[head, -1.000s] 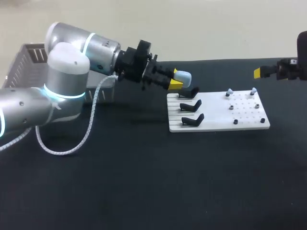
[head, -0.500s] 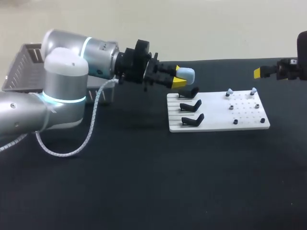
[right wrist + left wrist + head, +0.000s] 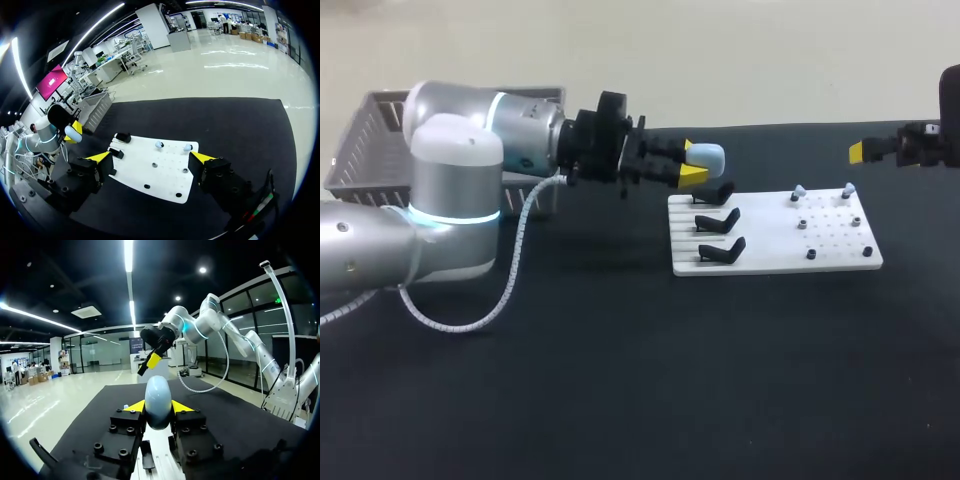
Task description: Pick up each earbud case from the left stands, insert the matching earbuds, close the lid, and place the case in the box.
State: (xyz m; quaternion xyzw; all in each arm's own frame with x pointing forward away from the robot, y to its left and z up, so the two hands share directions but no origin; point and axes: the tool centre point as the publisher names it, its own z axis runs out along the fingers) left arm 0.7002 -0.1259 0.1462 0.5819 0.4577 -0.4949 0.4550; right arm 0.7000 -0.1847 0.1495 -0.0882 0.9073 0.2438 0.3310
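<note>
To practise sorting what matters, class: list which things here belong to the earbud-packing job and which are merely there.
Job: blue earbud case in left pincer; black stands; earbuds on white board; basket.
Merely there: coiled cable; black pegs.

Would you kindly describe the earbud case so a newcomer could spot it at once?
Find the white board on the black table. Near its far left corner, the left gripper holds the earbud case. Unlike the black stands nearby, it is pale blue and egg-shaped.
</note>
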